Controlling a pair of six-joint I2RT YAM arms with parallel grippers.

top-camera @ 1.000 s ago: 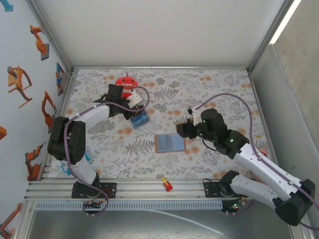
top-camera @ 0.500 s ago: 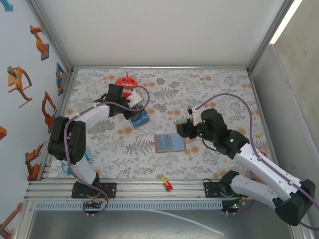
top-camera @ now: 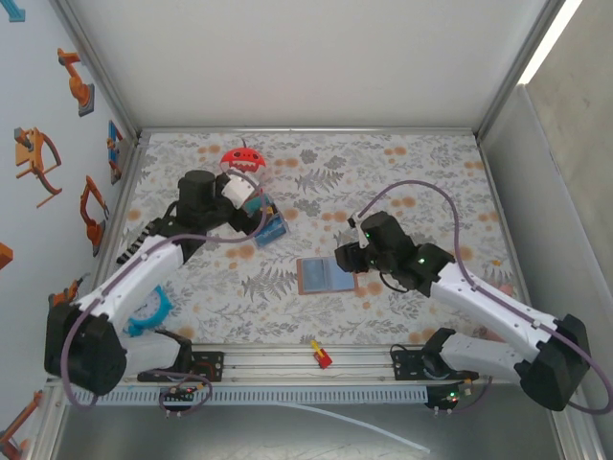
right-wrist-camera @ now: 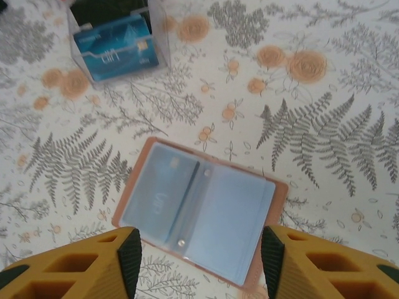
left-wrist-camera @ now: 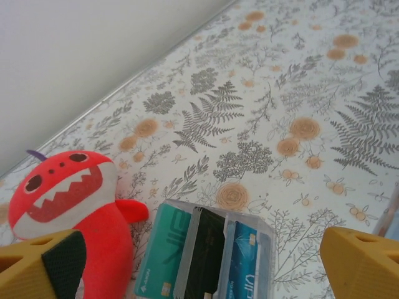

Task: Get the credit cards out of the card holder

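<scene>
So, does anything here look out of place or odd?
A small red-and-yellow object lies on the metal rail at the near edge, off the floral mat. Otherwise nothing stands out: the card holder lies open and flat, and the clear box of cards sits beside the red plush toy.

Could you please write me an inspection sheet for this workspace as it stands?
Surface: floral-patterned table cover, flat, no spills seen.
Job's things: tan-brown bifold card holder lies open, pale blue inside, a card in one pocket; clear plastic case of teal, black and blue cards apart from it.
Clutter: red plush monster toy beside the case; small red-and-yellow piece on the front rail; light blue curved part.
Grippers: left gripper open above the case; right gripper open over the holder's near edge.
Cables: purple cable along each arm.
Surroundings: white walls, robot-arm stickers on the left one.
</scene>
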